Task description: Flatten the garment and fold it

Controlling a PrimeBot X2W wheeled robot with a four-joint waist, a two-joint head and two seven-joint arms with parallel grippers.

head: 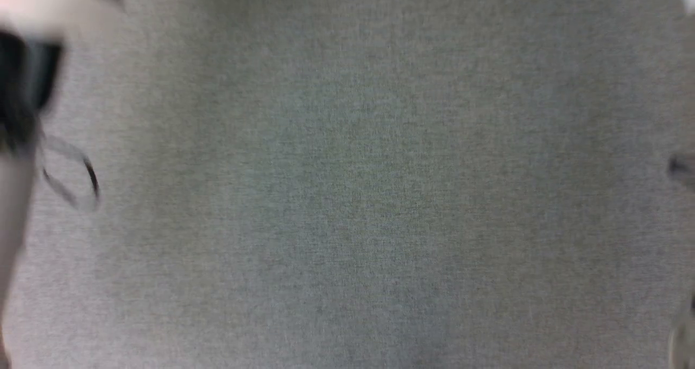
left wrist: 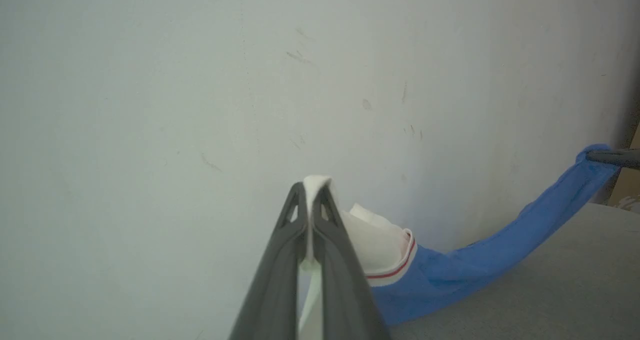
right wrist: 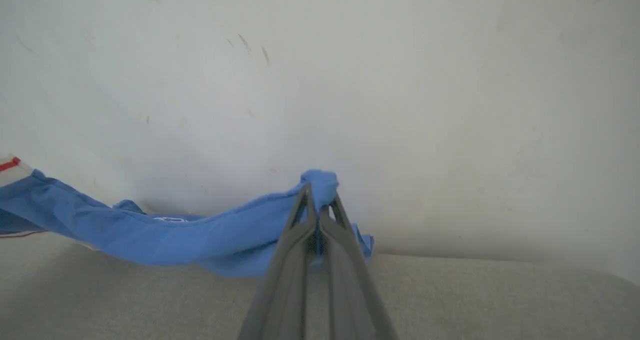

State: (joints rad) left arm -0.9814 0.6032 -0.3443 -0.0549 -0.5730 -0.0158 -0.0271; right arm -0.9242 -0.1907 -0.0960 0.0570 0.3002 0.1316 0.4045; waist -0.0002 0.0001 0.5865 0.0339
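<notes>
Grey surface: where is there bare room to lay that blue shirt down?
Most of the grey surface is bare, from the wall towards the robot. It is crowded along the wall, where the garment sags between the left gripper and right gripper.

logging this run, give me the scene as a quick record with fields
garment: blue, with a white sleeve and red-and-white trim; strung between both grippers, sagging in the middle
left gripper: shut on the white sleeve
right gripper: shut on a bunched blue edge
under the garment: grey surface; contact cannot be told
behind: pale wall, scuffed
task state: not flat, not yet folded
head view: blurred
</notes>
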